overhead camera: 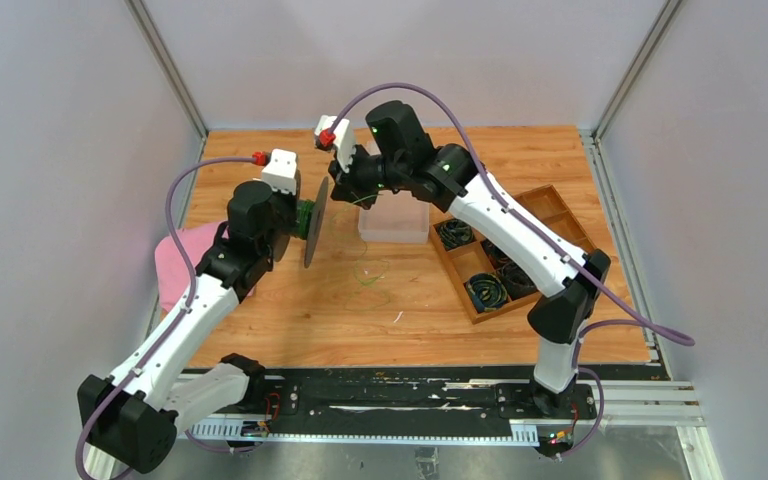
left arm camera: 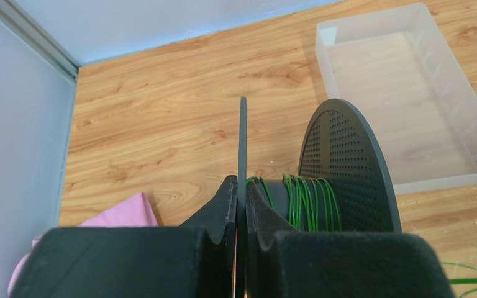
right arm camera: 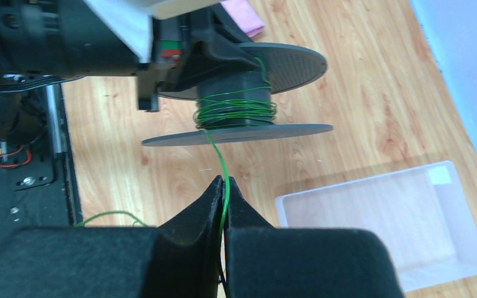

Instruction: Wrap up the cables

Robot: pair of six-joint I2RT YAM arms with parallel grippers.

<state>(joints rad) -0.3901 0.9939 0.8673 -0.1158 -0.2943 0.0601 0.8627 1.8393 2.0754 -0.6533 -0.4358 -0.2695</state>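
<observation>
Left gripper [left arm camera: 241,186]: clenched on the thin edge of one flange of the spool [right arm camera: 286,62], which hangs in the air over the table [overhead camera: 260,330] with its axle roughly level.

Right gripper [right arm camera: 224,183]: pinched shut on the green wire [right arm camera: 236,115], just off the spool. A short, straight strand runs from the fingertips up to the hub.

A modest band of turns sits on the hub, uneven and crossing. The rest of the wire lies loose on the table beneath the arms, near the clear bin [overhead camera: 394,225].

Risks as I judge them:
- Grip on the spool is by the flange rim only. A hard pull on the strand could twist the disc between the pads or drag it out, dropping the spool.
- The wire is thin and smooth. If it slides through the right pinch, tension goes and the springy turns could loosen or jump off the hub.
- The strand leaves the hub close to the near flange. A lead angle too far to that side could ride the wire over the rim and wrap it outside the spool.
- Crossed turns may bunch in one spot, leaving the winding lumpy and prone to slipping.
- Loose wire on the table could loop, kink, or catch on the bin as it is drawn up.
- The two wrists work close together. Circling the flange leaves little room, so the right fingers could strike the disc.
</observation>
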